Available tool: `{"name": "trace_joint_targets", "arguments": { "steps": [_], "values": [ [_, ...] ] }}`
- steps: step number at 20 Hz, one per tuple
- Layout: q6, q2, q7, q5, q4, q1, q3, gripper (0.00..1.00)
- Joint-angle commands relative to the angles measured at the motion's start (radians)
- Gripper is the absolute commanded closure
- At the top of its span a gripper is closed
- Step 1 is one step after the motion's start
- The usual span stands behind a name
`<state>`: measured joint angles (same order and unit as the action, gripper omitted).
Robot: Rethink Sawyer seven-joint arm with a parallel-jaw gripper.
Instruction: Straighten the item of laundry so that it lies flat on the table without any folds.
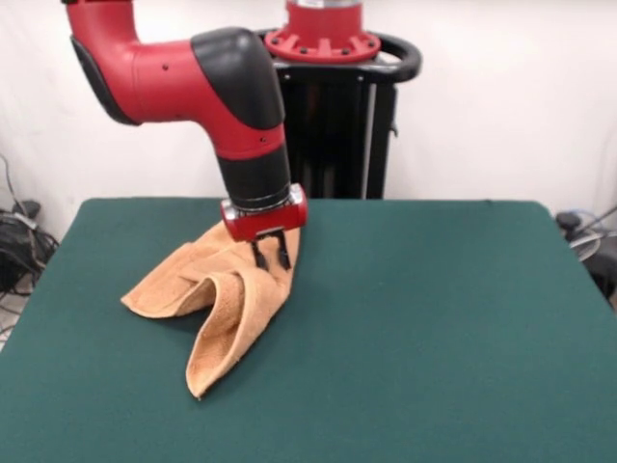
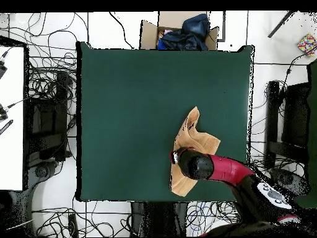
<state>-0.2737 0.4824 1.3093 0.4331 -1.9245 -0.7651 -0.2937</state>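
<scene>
Tan terry cloth, bunched and folded, lies on the green table [image 1: 434, 318] under the Sawyer arm [image 1: 183, 77], which bends down from the pedestal [image 1: 333, 116] at the table's far side. In the front view the gripper [image 1: 271, 255] points straight down into the towel [image 1: 227, 299], its two dark fingers [image 1: 258, 257] close together with a narrow gap between them; cloth rises to meet them, but whether a fold is actually pinched there cannot be made out, since the tips stand against the same tan fabric. From the gripper the towel spreads toward the camera in two lobes, one running to the picture's left and a longer one tapering to a point near the table's front, with a deep fold between them. No border band or tag can be picked out.

In the overhead view the arm's black wrist covers the towel's middle, so the gripper itself is hidden and only the cloth's edges show: a narrow tongue above the wrist, a broader flap beside it and a strip below reaching close to the table's edge on the robot's side. Beyond the table's far edge in that view sits an open cardboard box [image 2: 148, 34] holding dark blue fabric [image 2: 186, 32]. Cables [image 2: 49, 80] trail over the floor around the table, and a multicoloured cube [image 2: 307, 43] lies off one corner.
</scene>
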Motion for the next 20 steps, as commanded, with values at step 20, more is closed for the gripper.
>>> {"name": "trace_joint_targets", "arguments": {
  "steps": [20],
  "values": [
    [-0.277, 0.071, 0.004, -0.045, 0.249, -0.048, -0.031, 0.00]
  ]
}}
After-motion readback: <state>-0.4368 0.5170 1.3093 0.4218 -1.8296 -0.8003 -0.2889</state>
